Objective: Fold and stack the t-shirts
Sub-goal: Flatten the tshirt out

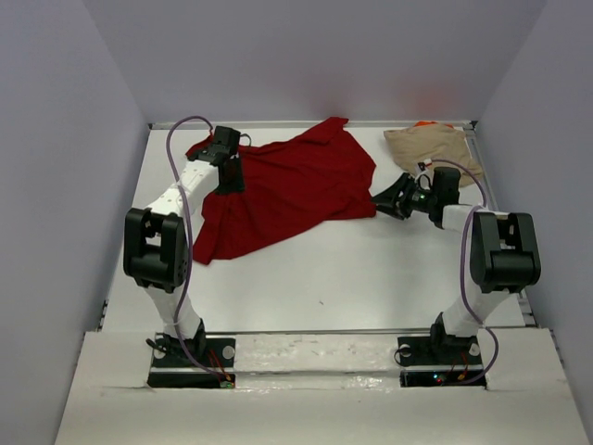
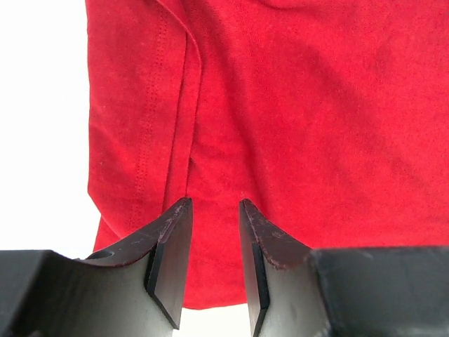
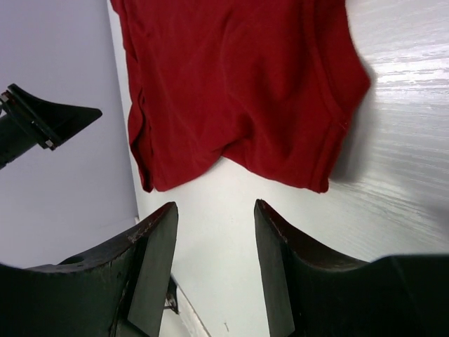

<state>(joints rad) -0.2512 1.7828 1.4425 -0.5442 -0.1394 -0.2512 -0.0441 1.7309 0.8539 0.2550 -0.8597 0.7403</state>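
The dark red t-shirt [image 1: 287, 185] lies spread and rumpled across the back middle of the white table. My left gripper [image 1: 232, 178] hovers over its left part. In the left wrist view the left gripper [image 2: 215, 203] is partly open, and flat red cloth [image 2: 316, 105] shows through the gap, with a stitched hem to the left. My right gripper [image 1: 380, 199] sits just off the shirt's right edge. It is partly open [image 3: 216, 205] over bare table, with the red shirt's edge [image 3: 238, 84] a little ahead. The tan t-shirt [image 1: 434, 146] lies at the back right corner, with an orange sliver [image 1: 425, 123] behind it.
Grey-violet walls [image 1: 83, 139] close in the table on the left, back and right. A metal rail [image 1: 278, 125] runs along the back edge. A black part of the other arm [image 3: 42, 119] shows at the left of the right wrist view.
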